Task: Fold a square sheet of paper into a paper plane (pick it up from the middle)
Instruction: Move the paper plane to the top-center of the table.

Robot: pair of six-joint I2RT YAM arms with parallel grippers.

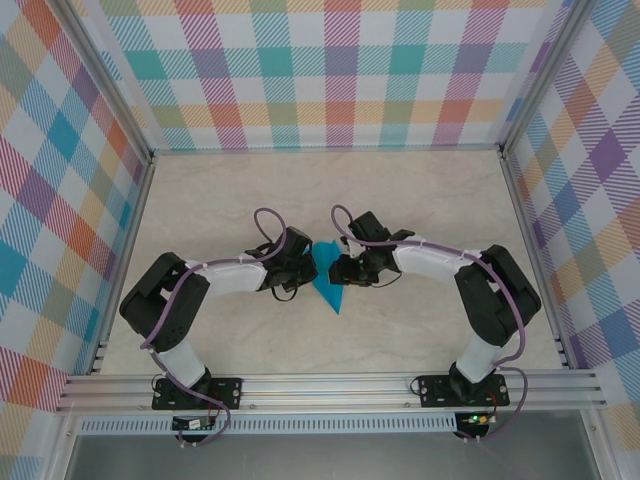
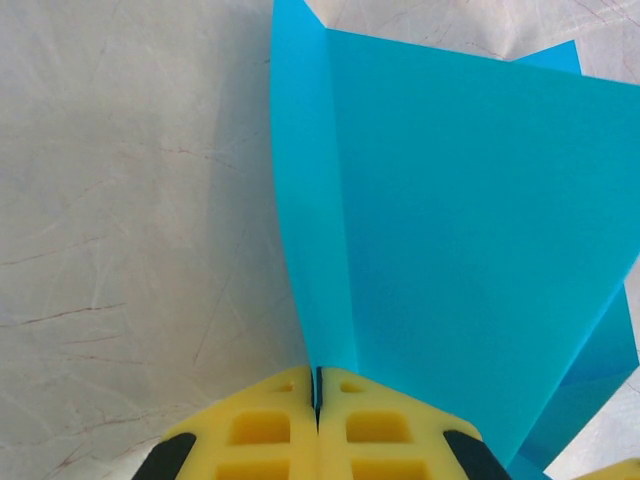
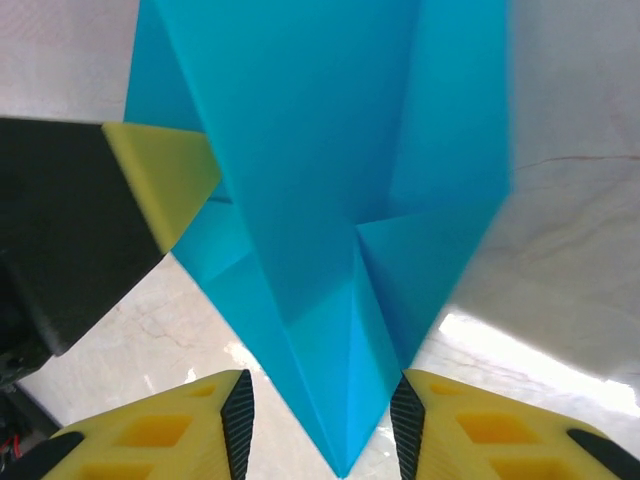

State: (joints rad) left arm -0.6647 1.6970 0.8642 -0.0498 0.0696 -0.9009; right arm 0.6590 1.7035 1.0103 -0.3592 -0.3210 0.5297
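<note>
With the left gripper (image 2: 318,392) clamped on the plane (image 2: 450,220) along its fold, the half-open right gripper (image 3: 320,400) straddling the nose should close squarely, without twisting.

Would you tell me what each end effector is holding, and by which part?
Left end effector: shut on the paper plane, along a creased fold. Right end effector: open around its pointed tip, gripping nothing.

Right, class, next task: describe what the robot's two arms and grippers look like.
The left arm and right arm match: black joint housings, white links, a purple cable looping along each, black base plates. The fingers are yellow blocks moulded with rectangular pockets, trimmed in black.
</note>
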